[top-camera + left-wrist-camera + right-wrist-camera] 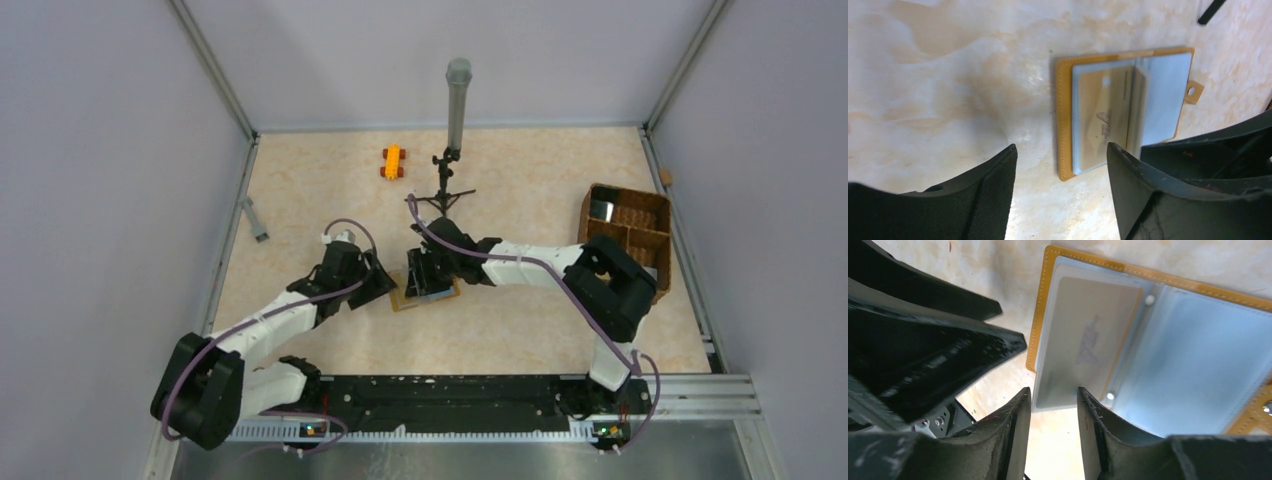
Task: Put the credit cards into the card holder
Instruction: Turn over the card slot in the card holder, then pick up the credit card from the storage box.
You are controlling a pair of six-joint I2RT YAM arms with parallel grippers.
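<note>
"One card was in, by the look of it?" asked Ana.

"One that I could see," said Ben. "The card (1083, 340) lay flat inside a clear sleeve (1048, 380), on the page farthest from the snap tab (1193, 92) of the card holder (1063, 120). The holder lay spread open on the table (948, 75). Where the second card was, I could not tell."

"And the end effectors?"

"Both open, neither holding anything. The right end effector (1053, 390) hung at the sleeve's outer edge, with its jaws a little apart and the sleeve's corner just beyond the tips. The left end effector (1062, 146) had its jaws wide and hovered low, just beside the holder's stitched border."

"How would you have finished the step well?"

"I could not tell whether the card was fully home. If not, I would have pushed squarely on its exposed edge, along the sleeve, with the tips kept low. The left end effector should have pinned the border so the holder could not skate. A loose sleeve leaf (1138, 100) stood up in the middle, and I would have stayed off it. A snag there could have flipped the page or dragged the card back out."
</note>
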